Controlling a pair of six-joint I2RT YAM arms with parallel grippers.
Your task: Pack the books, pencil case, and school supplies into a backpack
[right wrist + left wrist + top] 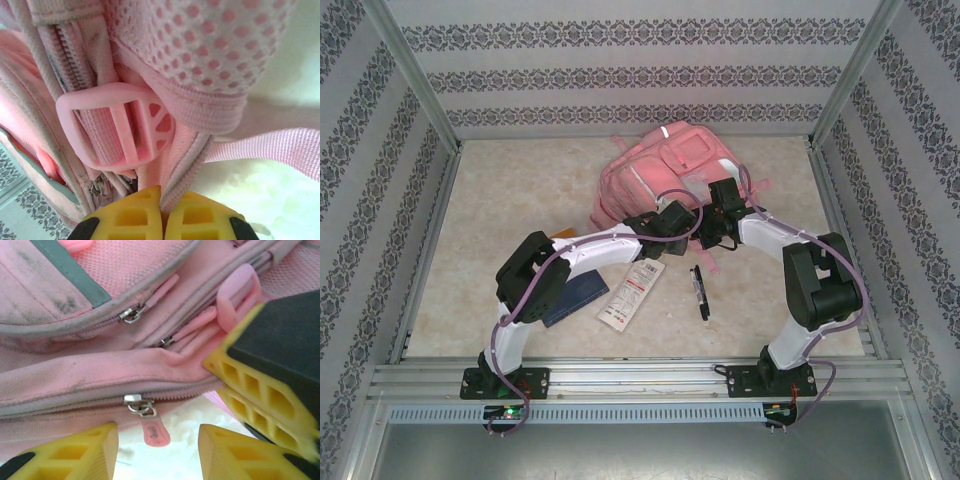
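The pink backpack [658, 172] lies at the back middle of the table. Its near edge is pinched by my right gripper [720, 212], whose yellow fingers [135, 217] are shut on a seam of pink fabric beside a pink buckle [117, 127]. My left gripper [157, 452] is open at the same edge, and a pink zipper pull [155, 432] hangs between its fingers without touching them. Nearer me lie the white pencil case [632, 293], a black pen [700, 292] and the navy book [578, 296], which is partly under my left arm.
A pink strap [272, 150] runs off to the right over the pale table [500, 220]. The right gripper's yellow fingers [260, 390] crowd the right side of the left wrist view. Patterned walls and a metal frame [420, 250] enclose the table.
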